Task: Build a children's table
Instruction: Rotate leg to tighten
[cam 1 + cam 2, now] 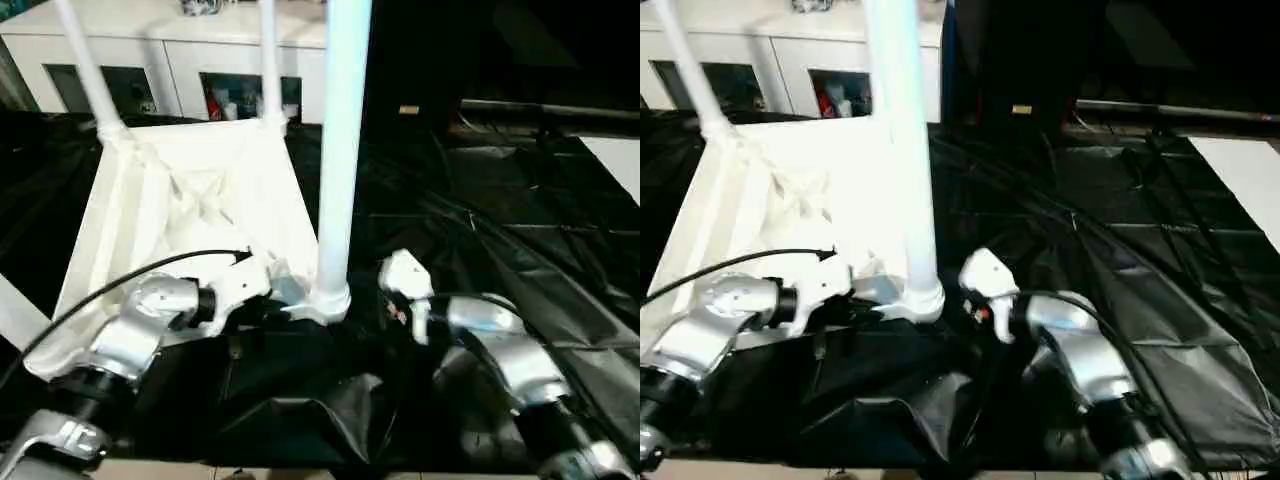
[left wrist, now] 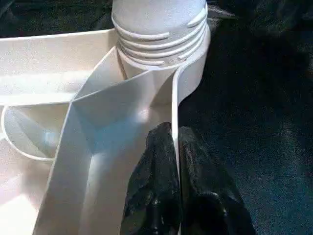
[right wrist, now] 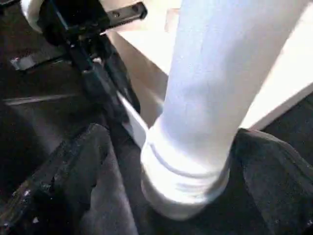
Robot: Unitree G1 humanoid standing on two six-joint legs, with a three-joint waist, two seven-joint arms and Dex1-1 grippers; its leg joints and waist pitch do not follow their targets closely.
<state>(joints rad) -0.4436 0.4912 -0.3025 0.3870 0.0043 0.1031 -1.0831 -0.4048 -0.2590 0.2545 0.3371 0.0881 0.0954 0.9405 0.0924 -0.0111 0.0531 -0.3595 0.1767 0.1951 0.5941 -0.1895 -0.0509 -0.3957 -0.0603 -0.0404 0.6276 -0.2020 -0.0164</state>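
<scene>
I had the tabletop (image 1: 190, 200) upside down on the black sheet (image 1: 520, 240), my left hand (image 2: 174, 147) pinched shut on its near rim to steady it, my right hand (image 3: 166, 161) wide open around the near-corner leg (image 1: 340, 150), ready to seat it.

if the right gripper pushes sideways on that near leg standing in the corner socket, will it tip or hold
The near leg is tall and slim, so a push high up would likely lever it. Its base sits in the corner socket, which probably resists tipping. The tabletop looks like light plastic; the left gripper, pinching its rim, should keep it from sliding.
</scene>
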